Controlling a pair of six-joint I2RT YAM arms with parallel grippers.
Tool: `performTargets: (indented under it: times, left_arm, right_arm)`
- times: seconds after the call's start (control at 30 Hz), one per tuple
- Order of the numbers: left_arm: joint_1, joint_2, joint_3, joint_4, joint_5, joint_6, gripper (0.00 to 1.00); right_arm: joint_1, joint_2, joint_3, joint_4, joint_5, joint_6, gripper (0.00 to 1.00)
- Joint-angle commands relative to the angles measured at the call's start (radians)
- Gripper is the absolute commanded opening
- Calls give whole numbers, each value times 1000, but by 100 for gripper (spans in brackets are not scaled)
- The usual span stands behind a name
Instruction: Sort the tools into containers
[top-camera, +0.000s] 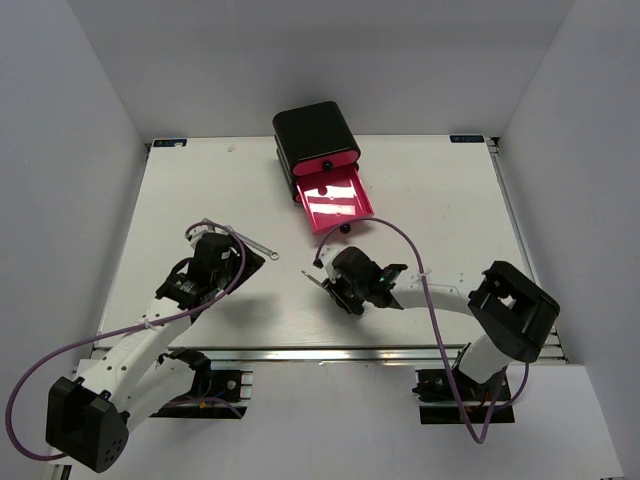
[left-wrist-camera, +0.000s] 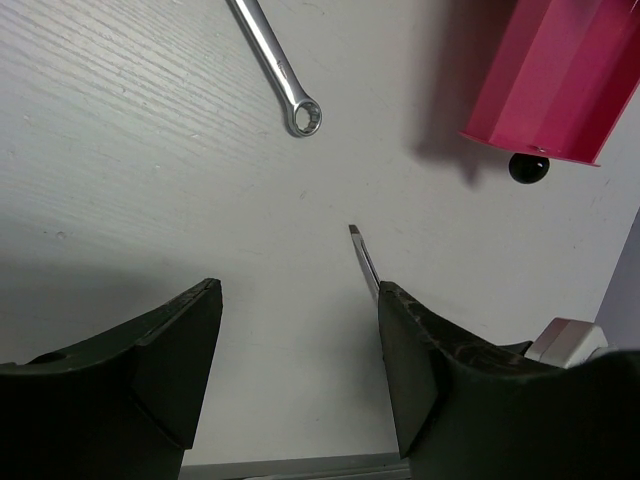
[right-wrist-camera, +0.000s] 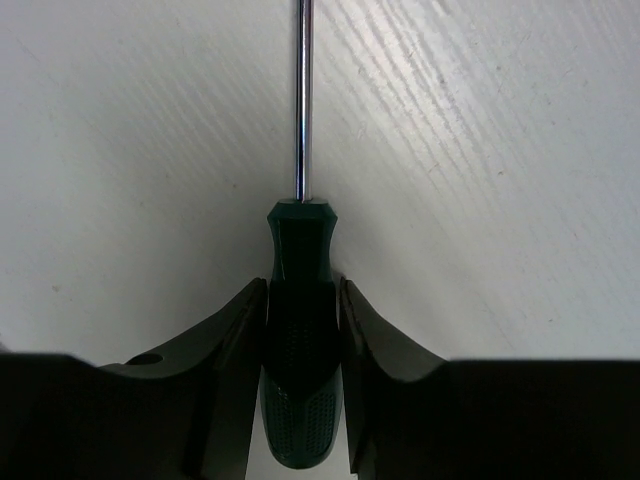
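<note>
Green handle: your right claw (right-wrist-camera: 300, 300) is squeezed almost closed on the dark green handle of a screwdriver (right-wrist-camera: 300, 250). One finger presses on each side of it.
Shaft: the shiny metal shaft sticks straight out past the fingers, over the white tabletop (right-wrist-camera: 480, 150). You cannot tell if the screwdriver rests on the tabletop or hangs above it.
Left claw: your left claw (left-wrist-camera: 298, 290) is spread wide and has nothing in it. Mostly bare tabletop shows between its two dark fingers.
Thin tip: a thin metal tip (left-wrist-camera: 360, 255) pokes out beside one finger of the left claw. You cannot tell from that view which tool it belongs to.
Wrench: the silver wrench (left-wrist-camera: 285, 80) lies flat on the tabletop in front of the left claw, near it but not touching. Its ring end points back toward the claw.
Open drawer: a pink-red drawer (top-camera: 335, 195) is pulled out of the black chest (top-camera: 315, 130) at the far side of the tabletop. Its dark round knob (top-camera: 345, 229) faces your right claw, which is close in front of it.
Shut drawer: just above the open one, a second drawer front (top-camera: 335, 160) sits pushed into the chest.
</note>
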Motion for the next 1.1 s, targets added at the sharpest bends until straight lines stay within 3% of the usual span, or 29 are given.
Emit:
performTargets:
  times: [0.0, 0.37, 0.63, 0.83, 1.07]
  left_arm:
    - [7, -21, -4, -12, -11, -4, 73]
    - [7, -36, -10, -10, -17, -9, 73]
    - [7, -20, -9, 11, -8, -1, 73]
    - [7, -17, -7, 11, -11, 0, 73]
    - [7, -17, -7, 6, -16, 0, 73]
  right_arm:
    - [-1, -68, 38, -31, -41, -66, 0]
    - [-170, -176, 313, -184, -235, -241, 0]
    - [-413, 29, 580, -215, -281, -323, 0]
    - [-463, 186, 743, -267, -324, -405, 0]
    - [-463, 284, 806, -260, -341, -445, 0]
